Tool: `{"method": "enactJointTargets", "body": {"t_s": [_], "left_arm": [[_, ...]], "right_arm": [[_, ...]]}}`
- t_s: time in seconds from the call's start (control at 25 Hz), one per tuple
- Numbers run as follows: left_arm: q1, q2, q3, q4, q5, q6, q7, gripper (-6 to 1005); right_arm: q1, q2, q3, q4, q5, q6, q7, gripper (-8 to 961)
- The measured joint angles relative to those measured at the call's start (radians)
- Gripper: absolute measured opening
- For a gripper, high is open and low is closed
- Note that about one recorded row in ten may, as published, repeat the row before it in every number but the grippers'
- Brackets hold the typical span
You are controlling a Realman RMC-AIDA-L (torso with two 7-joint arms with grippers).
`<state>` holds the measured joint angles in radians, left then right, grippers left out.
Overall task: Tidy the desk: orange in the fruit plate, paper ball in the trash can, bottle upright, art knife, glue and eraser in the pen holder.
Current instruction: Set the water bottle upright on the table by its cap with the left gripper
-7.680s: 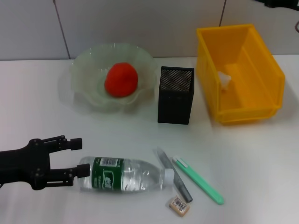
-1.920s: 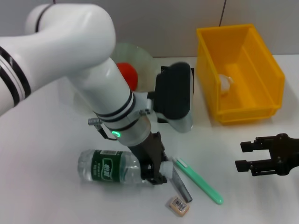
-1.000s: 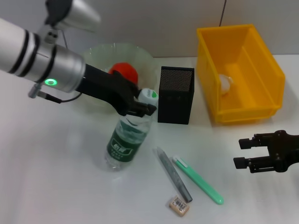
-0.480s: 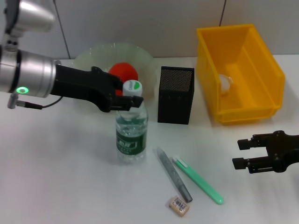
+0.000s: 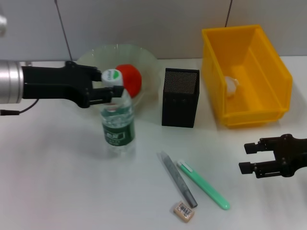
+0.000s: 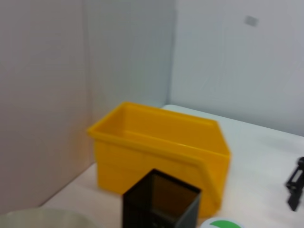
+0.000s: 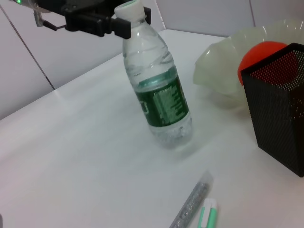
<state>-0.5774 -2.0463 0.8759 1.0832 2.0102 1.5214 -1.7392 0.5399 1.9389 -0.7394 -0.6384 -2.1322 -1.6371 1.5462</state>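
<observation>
The bottle (image 5: 117, 125) stands upright on the desk (image 5: 57, 182), in front of the fruit plate (image 5: 98, 55). My left gripper (image 5: 109, 92) is shut on its neck just under the white cap; the right wrist view shows this grip too (image 7: 124, 24). The orange (image 5: 129, 79) lies in the fruit plate. The paper ball (image 5: 232, 84) lies in the trash can (image 5: 268, 91). The pen holder (image 5: 180, 97) stands between them. A grey stick (image 5: 178, 179), the green art knife (image 5: 204, 185) and the eraser (image 5: 184, 211) lie at the front. My right gripper (image 5: 246, 158) is open and empty at the right.
The wall runs close behind the plate and the trash can. The left wrist view shows the trash can (image 6: 161, 147), the pen holder (image 6: 161, 199) and the right gripper (image 6: 294, 183) farther off. The left forearm (image 5: 29, 84) stretches over the desk's left side.
The left gripper raised the bottle from lying to upright. In the last half second it shifted the bottle left and a little back. The right gripper has moved down and sideways.
</observation>
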Motion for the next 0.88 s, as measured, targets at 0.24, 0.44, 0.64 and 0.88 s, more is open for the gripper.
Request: {"method": "enactJointTargets", "body": {"t_s": [0.24, 0.44, 0.64, 0.88], "left_arm": [[0.049, -0.005, -0.015, -0.007, -0.002, -0.074, 0.012, 441], [0.072, -0.008, -0.025, -0.003, -0.006, -0.105, 0.014, 441], [0.078, -0.01, -0.096, -0.011, -0.007, -0.108, 0.02, 441], [0.086, -0.011, -0.119, -0.017, -0.007, -0.116, 0.023, 441]], "right_arm": [[0.0, 0.0, 0.0, -0.002, 0.0, -0.001, -0.004, 734], [-0.001, 0.005, 0.006, -0.006, 0.001, 0.002, -0.021, 735], [-0.009, 0.021, 0.01, -0.012, 0.009, 0.04, -0.066, 735], [-0.012, 0.048, 0.028, -0.02, 0.011, 0.066, -0.123, 735]]}}
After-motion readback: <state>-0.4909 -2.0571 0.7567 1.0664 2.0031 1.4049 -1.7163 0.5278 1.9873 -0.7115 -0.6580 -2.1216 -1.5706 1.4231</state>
